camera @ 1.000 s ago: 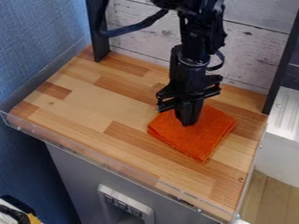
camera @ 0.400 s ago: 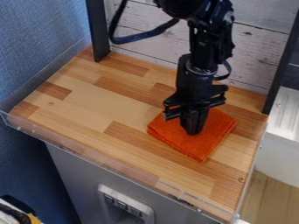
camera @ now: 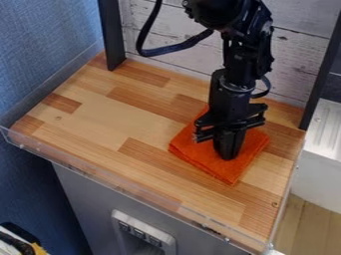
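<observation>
Right of centre in the frame, I'm hanging my black tool down over the orange cloth, its tip sitting at or just above the fabric. How far open it is, I'm not able to tell, nor whether it's gripping any cloth. The cloth is lying on the bench, one corner pointing towards the lower right of the frame, and here's the risk as I'm judging it: if I'm pressing too low, I'm dragging the whole pad and rucking it up; if I'm pinching shallow, I'm catching just the top layer while the folds are slipping open. Texture now: the cloth is looking soft, matt and slightly fuzzy, folded into a thick, rough square. Beneath it, smooth wood strips are running in pale and reddish browns, while a straight, clear plastic guard is edging the lower side
</observation>
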### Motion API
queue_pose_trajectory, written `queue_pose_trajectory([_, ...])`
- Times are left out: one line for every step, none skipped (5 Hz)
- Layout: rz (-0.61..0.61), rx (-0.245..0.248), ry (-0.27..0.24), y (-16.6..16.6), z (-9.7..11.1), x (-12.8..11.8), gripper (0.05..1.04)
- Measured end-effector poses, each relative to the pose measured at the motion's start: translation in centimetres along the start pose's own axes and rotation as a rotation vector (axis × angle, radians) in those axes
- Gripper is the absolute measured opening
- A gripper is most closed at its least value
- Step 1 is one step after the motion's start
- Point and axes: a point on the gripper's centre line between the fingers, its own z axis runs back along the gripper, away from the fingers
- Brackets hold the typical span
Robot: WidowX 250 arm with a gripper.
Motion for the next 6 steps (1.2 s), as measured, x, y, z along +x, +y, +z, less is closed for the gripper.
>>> queue_pose_trajectory([-0.073,-0.029,0.017,-0.4,-0.1,-0.2,0.059])
queue_pose_trajectory([-0.191,-0.044,0.032,-0.4,-0.3,-0.6,0.059])
queue_pose_trajectory([-0.352,-0.069,0.026,-0.3,-0.4,-0.9,0.059])
queue_pose_trajectory([-0.524,-0.092,0.01,-0.1,-0.3,-1.0,0.084])
queue_pose_trajectory([-0.658,-0.08,0.004,0.7,0.5,-0.7,0.237])
queue_pose_trajectory([-0.771,-0.071,-0.02,1.8,2.0,1.2,0.493])
